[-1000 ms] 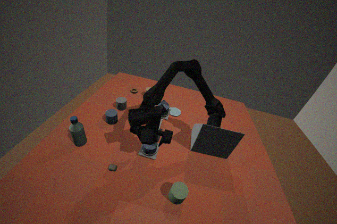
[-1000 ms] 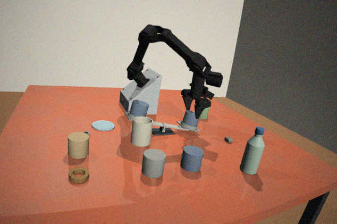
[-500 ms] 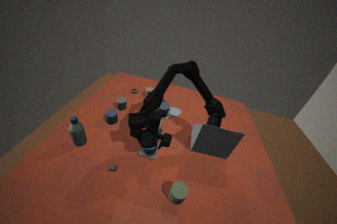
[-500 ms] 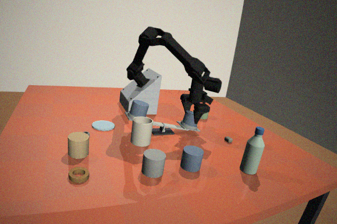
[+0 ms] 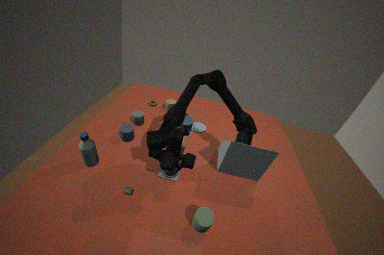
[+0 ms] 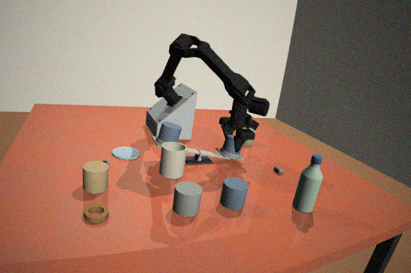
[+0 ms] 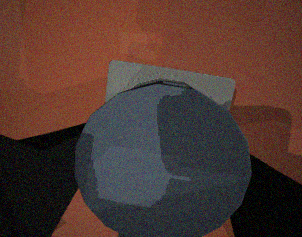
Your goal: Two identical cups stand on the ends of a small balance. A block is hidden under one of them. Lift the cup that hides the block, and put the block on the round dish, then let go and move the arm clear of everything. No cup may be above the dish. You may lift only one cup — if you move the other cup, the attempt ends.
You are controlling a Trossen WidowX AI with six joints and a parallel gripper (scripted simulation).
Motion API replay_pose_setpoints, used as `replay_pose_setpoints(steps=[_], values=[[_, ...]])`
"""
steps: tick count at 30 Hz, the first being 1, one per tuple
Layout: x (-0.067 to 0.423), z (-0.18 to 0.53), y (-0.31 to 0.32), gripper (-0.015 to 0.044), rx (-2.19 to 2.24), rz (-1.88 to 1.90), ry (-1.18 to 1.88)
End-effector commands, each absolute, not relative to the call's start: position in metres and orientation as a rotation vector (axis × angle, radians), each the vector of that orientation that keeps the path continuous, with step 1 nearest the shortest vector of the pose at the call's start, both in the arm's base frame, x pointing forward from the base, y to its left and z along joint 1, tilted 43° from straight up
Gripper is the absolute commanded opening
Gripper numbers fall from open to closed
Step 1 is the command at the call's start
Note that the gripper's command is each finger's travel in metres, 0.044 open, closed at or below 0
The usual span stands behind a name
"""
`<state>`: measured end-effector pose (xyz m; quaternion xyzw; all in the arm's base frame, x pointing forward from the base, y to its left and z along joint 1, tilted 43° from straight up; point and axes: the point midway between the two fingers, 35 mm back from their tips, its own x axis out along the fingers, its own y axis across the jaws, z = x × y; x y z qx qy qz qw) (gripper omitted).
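Note:
The balance (image 5: 173,178) (image 6: 207,154) (image 7: 120,74) is tilted, with its end under my gripper lower. One blue-grey cup (image 5: 169,173) (image 6: 229,146) (image 7: 133,174) stands upside down on that lower end. My gripper (image 5: 171,168) (image 6: 233,143) (image 7: 162,135) points down over it, its fingers shut against the cup's two sides; the fingertips are hidden behind the cup in the wrist view. The other, identical cup (image 5: 187,123) (image 6: 170,132) stands on the raised end near the arm's base. The pale round dish (image 5: 199,126) (image 6: 126,153) has no cup above it. No block shows under either cup.
A cream open cup (image 6: 172,161) stands beside the beam. A green cylinder (image 5: 203,219) (image 6: 248,142), a bottle (image 5: 89,152) (image 6: 308,187), a blue cylinder (image 5: 126,132) (image 6: 234,193), a grey cylinder (image 5: 138,117) (image 6: 187,198) and a yellow cylinder (image 6: 95,176) stand around the balance.

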<state>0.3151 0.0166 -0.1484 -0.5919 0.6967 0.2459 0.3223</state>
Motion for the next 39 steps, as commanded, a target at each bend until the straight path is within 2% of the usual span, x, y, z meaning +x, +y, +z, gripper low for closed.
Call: replay_pose_setpoints(steps=[1,12,39], values=[[0.315,-0.149,0.016,0.0288,-1.559,0.647,1.829],[0.318,-0.143,0.022,0.0000,-1.558,0.648,1.828],[0.325,-0.120,0.046,0.0000,-1.556,0.651,1.824]])
